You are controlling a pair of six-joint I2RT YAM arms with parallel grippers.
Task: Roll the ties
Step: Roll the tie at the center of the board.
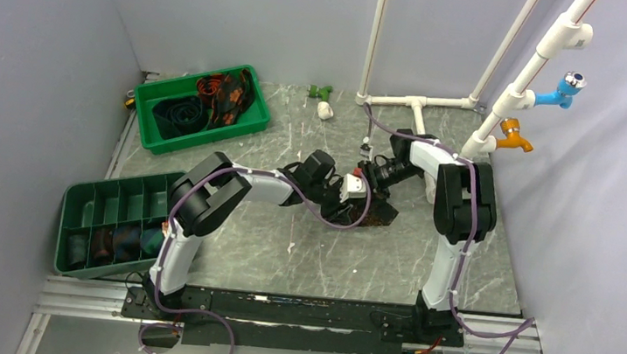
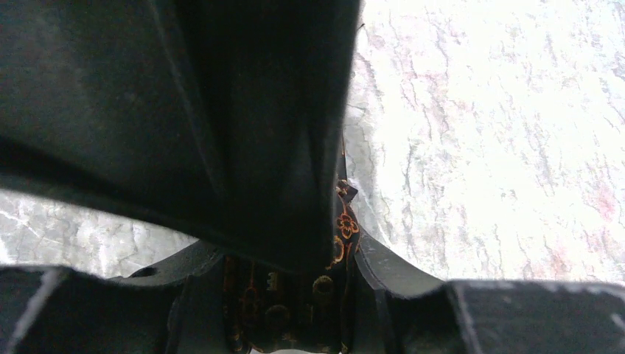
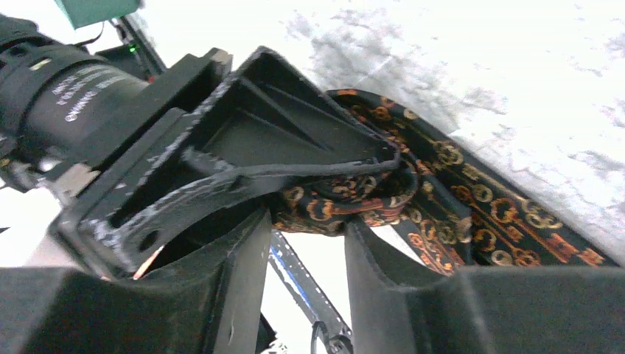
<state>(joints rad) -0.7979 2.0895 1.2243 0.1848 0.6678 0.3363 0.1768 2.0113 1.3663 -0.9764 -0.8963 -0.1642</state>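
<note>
A black tie [image 1: 374,211] with red-orange print lies bunched at the middle of the table, part of it rolled. My left gripper [image 1: 348,189] reaches it from the left and is shut on the rolled part. In the left wrist view that cloth [image 2: 343,225] fills the space between the fingers of the left gripper [image 2: 287,254], and a dark shape hides most of the view. My right gripper [image 1: 372,176] comes in from the right. In its wrist view the right gripper [image 3: 306,225] stands open, fingertips just short of the roll [image 3: 346,206]; the tie's tail [image 3: 501,221] runs off to the right.
A green tray [image 1: 255,118] at the back left holds loose ties [image 1: 217,97]. A green compartment tray [image 1: 79,196] at the left edge has rolled ties [image 1: 123,240] in its front cells. White pipes [image 1: 415,101] with blue and orange taps stand at the back right.
</note>
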